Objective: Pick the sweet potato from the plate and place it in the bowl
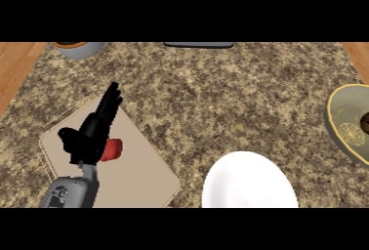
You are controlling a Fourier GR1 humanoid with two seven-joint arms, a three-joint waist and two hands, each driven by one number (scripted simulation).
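An olive-green plate (340,114) sits at the right edge, cut off by the frame. A brown thing (364,119), perhaps the sweet potato, shows only as a sliver on it. A white bowl (249,188) stands at the lower middle of the counter. My left hand (92,131) hovers over a beige board (144,171) at the left, fingers straight and pointing away, thumb out to the left, holding nothing. A small red object (112,149) lies on the board just right of the hand. My right hand does not show.
A grey pot (79,49) stands at the far left corner, and a dark flat object (198,45) lies at the far edge. Wooden floor (14,63) shows beyond the speckled counter (231,97) on both sides.
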